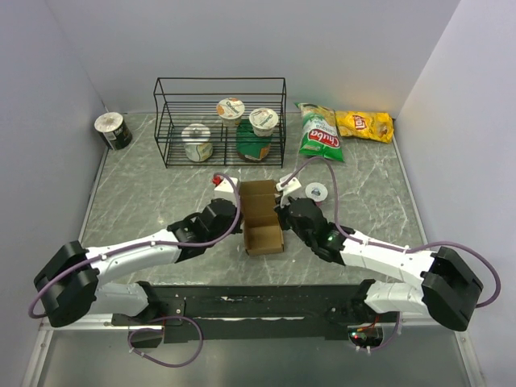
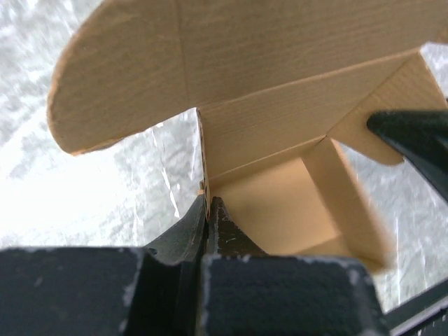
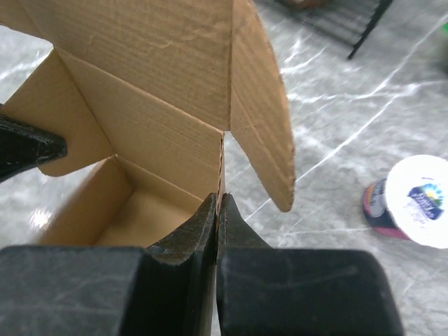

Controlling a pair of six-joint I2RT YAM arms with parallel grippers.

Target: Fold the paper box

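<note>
The paper box (image 1: 262, 216) is plain brown cardboard, standing half formed in the middle of the table with its top open and its lid flap (image 1: 257, 192) raised at the far side. My left gripper (image 1: 241, 223) is shut on the box's left wall. In the left wrist view that gripper (image 2: 208, 200) pinches the wall's edge, with the box floor (image 2: 280, 206) to its right. From the other side, my right gripper (image 1: 280, 214) is shut on the right wall. Its own view shows the right gripper (image 3: 219, 198) clamping that thin edge beside a rounded side flap (image 3: 262, 119).
A black wire rack (image 1: 219, 121) at the back holds yogurt cups. Two snack bags (image 1: 321, 133) lie at the back right and a dark can (image 1: 113, 130) at the back left. A yogurt cup (image 3: 413, 203) lies on the marble just right of the box.
</note>
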